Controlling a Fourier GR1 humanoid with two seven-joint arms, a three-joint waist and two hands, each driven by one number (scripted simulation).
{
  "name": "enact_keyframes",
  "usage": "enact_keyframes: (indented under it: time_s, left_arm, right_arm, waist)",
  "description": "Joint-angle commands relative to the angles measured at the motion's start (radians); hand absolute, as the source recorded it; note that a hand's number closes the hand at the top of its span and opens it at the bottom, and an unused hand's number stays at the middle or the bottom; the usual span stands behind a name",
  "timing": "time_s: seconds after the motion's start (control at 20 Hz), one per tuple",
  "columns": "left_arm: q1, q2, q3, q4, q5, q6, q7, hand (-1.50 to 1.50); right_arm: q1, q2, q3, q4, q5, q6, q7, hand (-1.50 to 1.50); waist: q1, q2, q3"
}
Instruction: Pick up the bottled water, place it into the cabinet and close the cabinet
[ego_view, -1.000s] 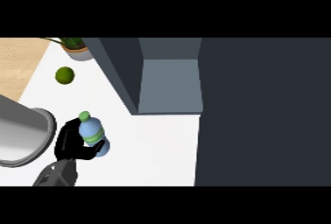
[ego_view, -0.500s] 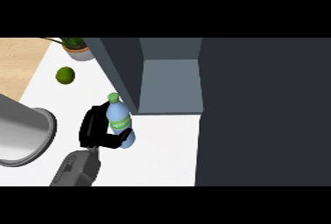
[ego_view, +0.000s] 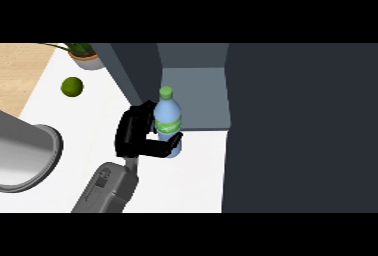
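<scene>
**Bottle held at the cabinet opening**

We see the left hand (ego_view: 136, 135) entering from the lower edge on a grey forearm. Its fingers (ego_view: 131, 129) are curled round the bottled water (ego_view: 168, 117), with the thumb (ego_view: 176, 143) crossing the bottle's lower part. The bottle stands nearly upright just right of the fingers. Its green cap points away from them towards the open cabinet (ego_view: 198, 95), whose grey interior lies beyond the fingertips. We cannot tell whether the bottle's base touches the white surface (ego_view: 184, 180). Left of the fingers, well apart, lie a green fruit (ego_view: 71, 86) and a grey round vessel (ego_view: 26, 160); a potted plant (ego_view: 85, 54) stands farther off.
</scene>
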Motion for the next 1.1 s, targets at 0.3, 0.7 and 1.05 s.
enact_keyframes:
  time_s: [0.3, 0.7, 1.05]
  left_arm:
    - [-0.208, -0.007, -0.108, 0.133, -0.019, 0.315, 0.090, 1.50]
    - [-0.311, -0.007, -0.130, 0.232, -0.016, 0.407, 0.160, 1.50]
    - [-0.376, -0.007, -0.078, 0.281, -0.013, 0.408, 0.165, 1.50]
  right_arm:
    - [0.048, 0.005, -0.051, -0.129, -0.115, 0.017, 0.028, -1.50]
    - [-0.018, -0.029, 0.010, -0.161, -0.138, -0.068, 0.088, -1.50]
    - [-0.047, -0.048, 0.014, -0.085, -0.144, -0.053, 0.063, -1.50]
  waist:
    - [-0.023, 0.003, 0.000]
    - [-0.032, 0.013, -0.001]
    - [-0.042, 0.017, -0.001]
